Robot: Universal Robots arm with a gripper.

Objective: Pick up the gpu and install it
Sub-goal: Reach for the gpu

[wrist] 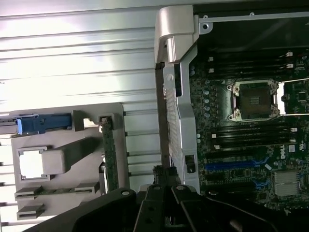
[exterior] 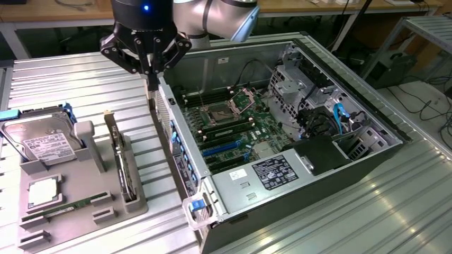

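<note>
The gpu [exterior: 121, 161] stands on its long edge in a slot of the grey parts holder [exterior: 78, 222], on the exterior view's left, with its metal bracket end pointing away. The wrist view shows the gpu [wrist: 109, 154] edge-on as a thin green strip. My gripper [exterior: 151, 89] hangs shut and empty above the rear wall of the open computer case [exterior: 367, 159], up and to the exterior view's right of the gpu and apart from it. My gripper [wrist: 164, 175] sits over that case wall in the wrist view too. Blue expansion slots [exterior: 222, 149] lie on the motherboard inside.
On the holder sit a silver hard drive [exterior: 41, 144], a square processor [exterior: 44, 191] and a green memory stick [exterior: 60, 210]. The case lies on its side on a ribbed metal table [exterior: 78, 84]. Cables and a drive cage [exterior: 304, 90] fill its far side.
</note>
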